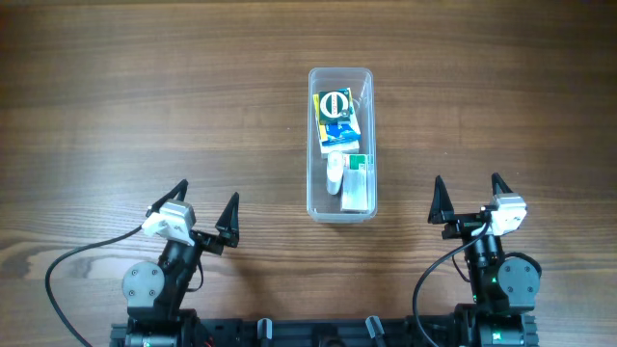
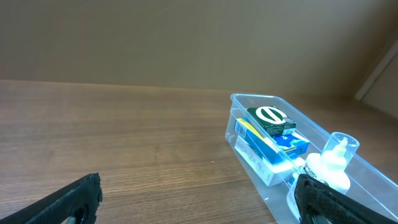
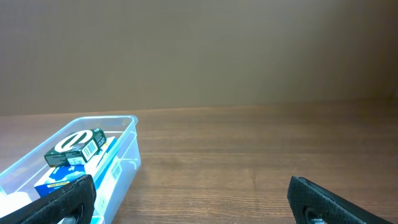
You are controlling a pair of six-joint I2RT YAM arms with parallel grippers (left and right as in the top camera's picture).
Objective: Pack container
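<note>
The clear plastic container [image 1: 341,77] stands upright in the middle of the table. Inside it lie a dark green box [image 1: 335,103] on a blue and white box [image 1: 340,130], a small white bottle [image 1: 334,175] and a white and green box [image 1: 356,183]. The container also shows in the left wrist view [image 2: 264,99] and the right wrist view [image 3: 127,124]. My left gripper [image 1: 205,205] is open and empty at the front left. My right gripper [image 1: 468,197] is open and empty at the front right. Both are well apart from the container.
The wooden table [image 1: 145,106] stretches on all sides of the container. Black cables [image 1: 77,260] loop from the grippers down to the front edge.
</note>
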